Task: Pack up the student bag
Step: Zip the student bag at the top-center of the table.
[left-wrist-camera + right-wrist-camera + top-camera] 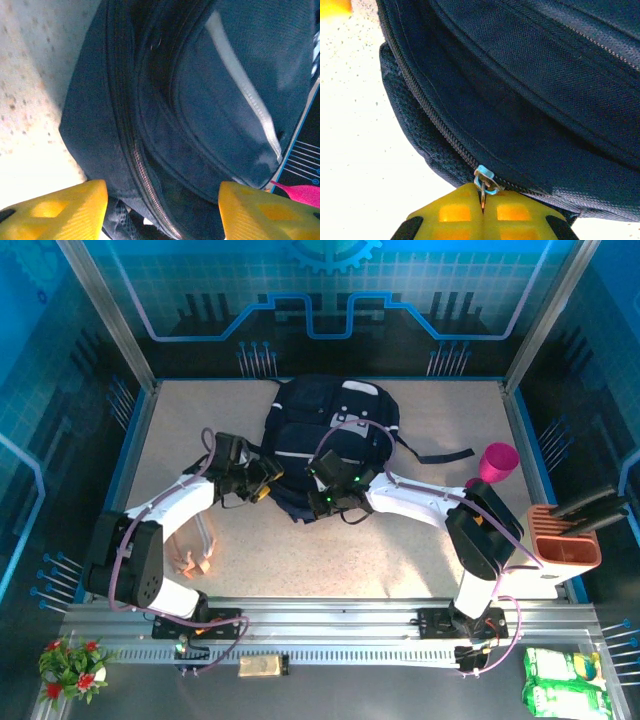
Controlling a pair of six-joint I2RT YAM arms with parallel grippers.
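Top external view: the left gripper (264,482) sits at the near left edge of the student bag (330,420), which lies flat on the speckled table (180,430), in the middle toward the far side. In the left wrist view its yellow fingers (55,210) stand spread wide, with the bag's side and zipper ahead of them. Further right, the right gripper (482,192) is pressed together, pinching the bag's metal zipper pull (486,179). A pink cup (498,462) stands right of the bag, apart from it.
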